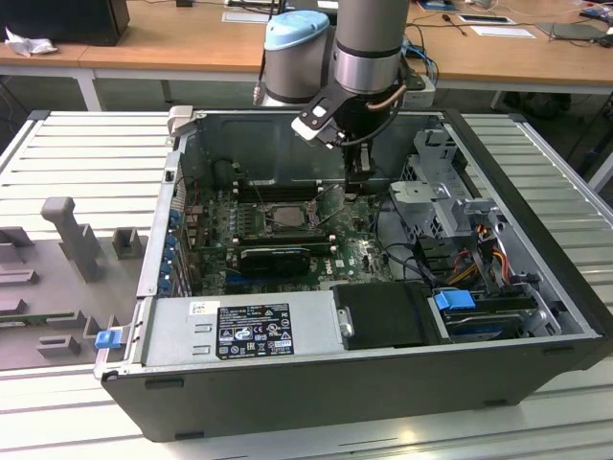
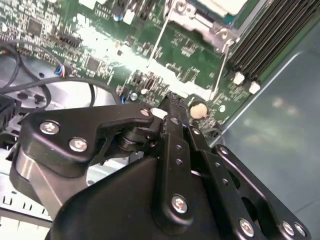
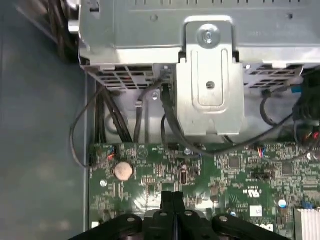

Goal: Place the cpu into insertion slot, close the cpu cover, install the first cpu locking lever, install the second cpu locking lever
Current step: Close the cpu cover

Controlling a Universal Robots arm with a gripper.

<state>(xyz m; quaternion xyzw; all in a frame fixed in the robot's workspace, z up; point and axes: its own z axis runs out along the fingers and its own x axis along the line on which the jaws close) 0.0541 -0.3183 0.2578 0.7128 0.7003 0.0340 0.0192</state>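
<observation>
My gripper (image 1: 361, 188) hangs inside the open computer case, just to the exterior view's right of the insertion slot (image 1: 286, 217). Its black fingers (image 3: 172, 199) are pressed together with nothing between them, tips (image 2: 173, 101) close above the green motherboard. In the second wrist view the pale cpu (image 2: 220, 4) lies in the socket, with the silver cpu cover (image 2: 199, 20) lying around it. Two thin wire locking levers (image 2: 159, 37) (image 2: 223, 64) run out from the socket's corner toward my fingertips; one lever (image 1: 329, 207) rises at an angle beside the socket.
A metal drive cage (image 3: 210, 75) with black cables (image 3: 170, 117) stands close beside the gripper. A coin battery (image 3: 123, 171) sits on the board. Memory slots (image 2: 260, 45) flank the socket. The power supply (image 1: 254, 331) fills the case's near side.
</observation>
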